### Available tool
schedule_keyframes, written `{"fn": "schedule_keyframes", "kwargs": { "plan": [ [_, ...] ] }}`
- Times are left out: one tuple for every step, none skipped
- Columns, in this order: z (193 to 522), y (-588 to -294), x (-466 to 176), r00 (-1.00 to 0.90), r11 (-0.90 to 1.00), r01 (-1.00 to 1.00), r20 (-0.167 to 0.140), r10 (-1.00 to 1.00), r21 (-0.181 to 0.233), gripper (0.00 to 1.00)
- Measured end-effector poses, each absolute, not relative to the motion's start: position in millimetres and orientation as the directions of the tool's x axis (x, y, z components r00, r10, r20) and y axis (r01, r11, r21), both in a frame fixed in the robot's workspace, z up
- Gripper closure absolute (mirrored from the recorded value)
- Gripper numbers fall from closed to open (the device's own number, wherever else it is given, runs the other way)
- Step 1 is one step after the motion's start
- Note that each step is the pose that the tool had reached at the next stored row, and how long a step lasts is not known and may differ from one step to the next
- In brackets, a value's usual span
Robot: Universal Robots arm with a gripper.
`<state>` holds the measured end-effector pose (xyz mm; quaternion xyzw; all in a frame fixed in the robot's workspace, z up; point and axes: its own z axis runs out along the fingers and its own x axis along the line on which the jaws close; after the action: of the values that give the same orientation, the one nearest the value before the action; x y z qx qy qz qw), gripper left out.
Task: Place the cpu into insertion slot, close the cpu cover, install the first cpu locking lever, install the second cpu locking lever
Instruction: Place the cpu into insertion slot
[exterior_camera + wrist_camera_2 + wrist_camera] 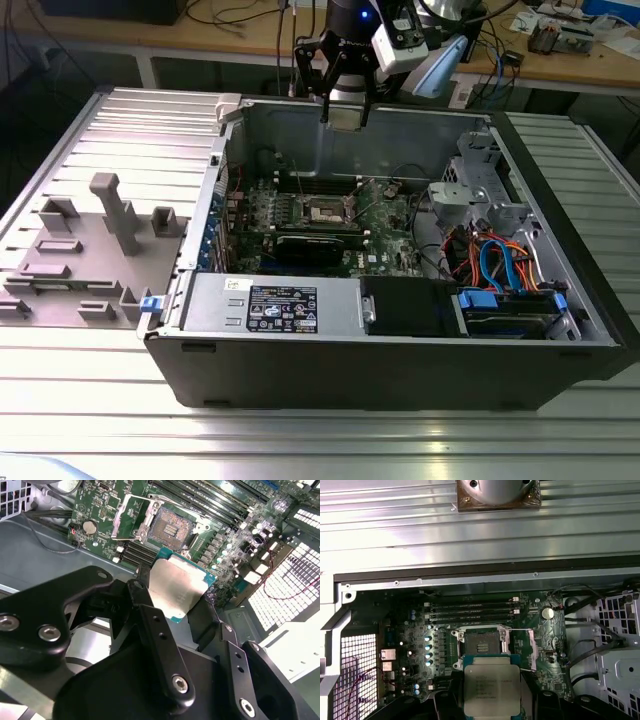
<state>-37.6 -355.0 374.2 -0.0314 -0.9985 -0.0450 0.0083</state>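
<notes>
- The gripper (345, 110) hangs over the open computer case (400, 360). In the exterior view it sits high, by the top edge of the case's far wall.
- The fingers (155, 630) are drawn in on the cpu (177, 585) and pinch it by two opposite edges, one finger on each side.
- The cpu's silver-grey top lies bare between the fingers and faces the cameras in both wrist views. It touches nothing but the fingers.
- The cpu is held in the air, clear of the green circuit board (420, 630) and apart from the socket beneath it.
- The insertion slot (481, 642) is uncovered. Its dark contact field shows inside the silvery rim, with no chip seated.
- The cpu cover (131, 517) is swung up off the insertion slot and stands open just beside it.
- A black graphics card (315, 245) lies on the board near the slot.
</notes>
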Motion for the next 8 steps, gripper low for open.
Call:
{"fn": "schedule_keyframes", "kwargs": {
  "plan": [
    [374.2,-354.9,-37.5,-0.998,0.994,0.064,0.019,0.062,0.089,0.46],
    [374.2,-355.0,-37.5,-0.998,0.994,0.064,0.019,0.062,0.089,0.46],
    [374.2,-354.9,-37.6,-0.998,0.994,0.064,0.019,0.063,0.089,0.46],
    [374.2,-354.9,-37.5,-0.998,0.994,0.065,0.019,0.063,0.089,0.46],
    [374.2,-354.9,-37.5,-0.998,0.994,0.067,0.019,0.065,0.089,0.46],
    [374.2,-354.9,-37.5,-0.998,0.994,0.068,0.019,0.067,0.089,0.46],
    [374.2,-355.0,-37.5,-0.997,0.994,0.07,0.019,0.068,0.089,0.46],
    [374.2,-354.9,-37.5,-0.997,0.993,0.071,0.019,0.07,0.089,0.46]
  ]
}}
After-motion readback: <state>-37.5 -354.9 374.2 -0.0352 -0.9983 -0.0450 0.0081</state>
